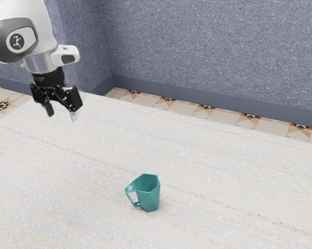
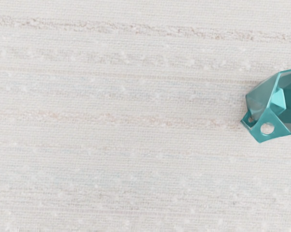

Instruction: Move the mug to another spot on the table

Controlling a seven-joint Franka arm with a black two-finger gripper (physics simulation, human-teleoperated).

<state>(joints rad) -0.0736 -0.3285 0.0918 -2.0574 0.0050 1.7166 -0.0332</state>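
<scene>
On the pale, coarse-woven table (image 1: pixel 234 166), one teal faceted mug (image 1: pixel 144 193) stands upright, its angular handle toward the exterior view's left. One black two-finger gripper (image 1: pixel 61 114) hangs above the table's far left, fingers spread and empty. The mug lies well apart from it, nearer and toward the exterior view's right.

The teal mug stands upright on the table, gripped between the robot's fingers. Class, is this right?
Not quite. The teal mug stands upright on the table, but nothing grips it: in the exterior view the open gripper hangs apart, toward that view's upper left.
</scene>
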